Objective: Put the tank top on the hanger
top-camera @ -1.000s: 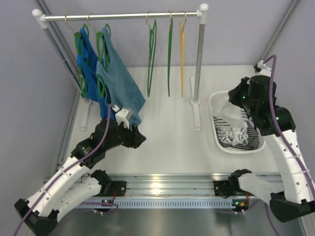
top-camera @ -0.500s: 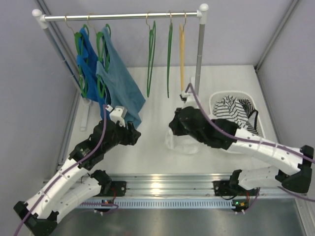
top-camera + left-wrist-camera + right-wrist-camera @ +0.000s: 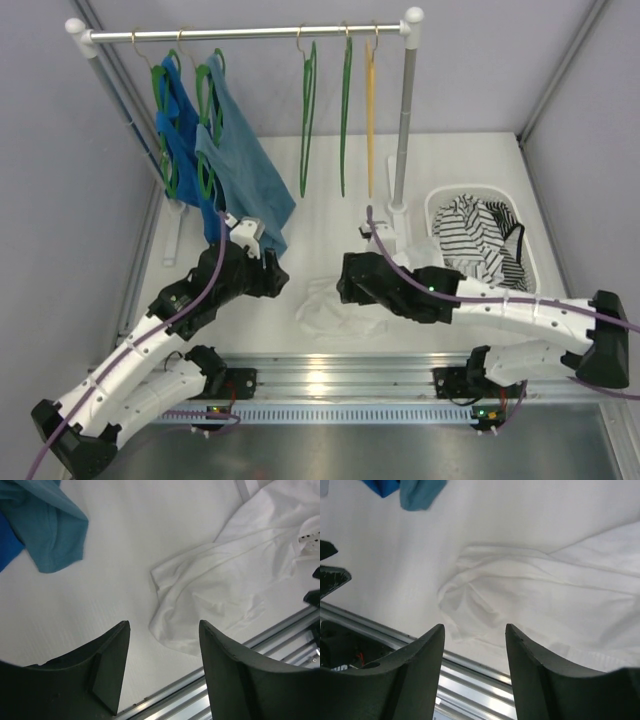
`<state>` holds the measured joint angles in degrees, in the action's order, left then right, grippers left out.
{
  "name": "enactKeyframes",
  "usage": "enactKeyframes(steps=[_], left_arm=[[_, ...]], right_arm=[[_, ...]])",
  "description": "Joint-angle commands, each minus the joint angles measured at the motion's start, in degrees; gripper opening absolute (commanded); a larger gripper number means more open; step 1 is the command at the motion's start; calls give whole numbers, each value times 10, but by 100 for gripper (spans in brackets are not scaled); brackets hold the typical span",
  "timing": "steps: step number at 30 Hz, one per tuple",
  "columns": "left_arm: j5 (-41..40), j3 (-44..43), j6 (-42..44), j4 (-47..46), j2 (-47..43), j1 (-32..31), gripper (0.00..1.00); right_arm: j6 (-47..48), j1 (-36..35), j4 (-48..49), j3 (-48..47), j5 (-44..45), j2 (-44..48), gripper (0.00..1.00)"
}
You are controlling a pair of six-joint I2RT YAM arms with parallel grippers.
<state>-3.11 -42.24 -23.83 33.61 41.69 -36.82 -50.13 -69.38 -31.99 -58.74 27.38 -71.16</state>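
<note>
The right arm has swung over from the basket (image 3: 440, 275), and the tank top (image 3: 335, 305) now sits dumped on the counter (image 3: 330, 220), a crumpled heap by the front edge between both arms. The right gripper (image 3: 474, 630) hovers over it with fingers spread, holding nothing. The left gripper (image 3: 163, 627) is wide apart and empty too. The fabric looks thin, floppy and basically weightless, so it'll sag wherever you pinch it. I'd go for a strap or hemmed edge, not the baggy middle. The hanger (image 3: 308, 110), skinny stiff green plastic, hangs free on the rail (image 3: 250, 33).
</note>
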Motion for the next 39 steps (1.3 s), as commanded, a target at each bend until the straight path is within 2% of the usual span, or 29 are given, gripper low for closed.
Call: enactKeyframes(steps=[1, 6, 11, 15, 21, 26, 39], left_arm=[[80, -4, 16, -37, 7, -2, 62], [125, -3, 16, -54, 25, -2, 61], [177, 7, -3, -86, 46, -3, 61], [188, 11, -7, -97, 52, -3, 61], [196, 9, 1, -93, 52, -3, 61], [197, 12, 3, -93, 50, -3, 61], [202, 15, 4, -93, 44, -3, 61]], right_arm=[[-37, 32, -66, 32, 65, 96, 52], [-51, 124, -113, 107, 52, 183, 39], [-46, 194, -156, 125, 80, 237, 41], [-13, 291, -171, 128, 61, 244, 39], [35, 375, -201, 118, 51, 260, 39], [39, 408, -214, 136, 27, 282, 39], [9, 443, -193, 196, -14, 253, 37]])
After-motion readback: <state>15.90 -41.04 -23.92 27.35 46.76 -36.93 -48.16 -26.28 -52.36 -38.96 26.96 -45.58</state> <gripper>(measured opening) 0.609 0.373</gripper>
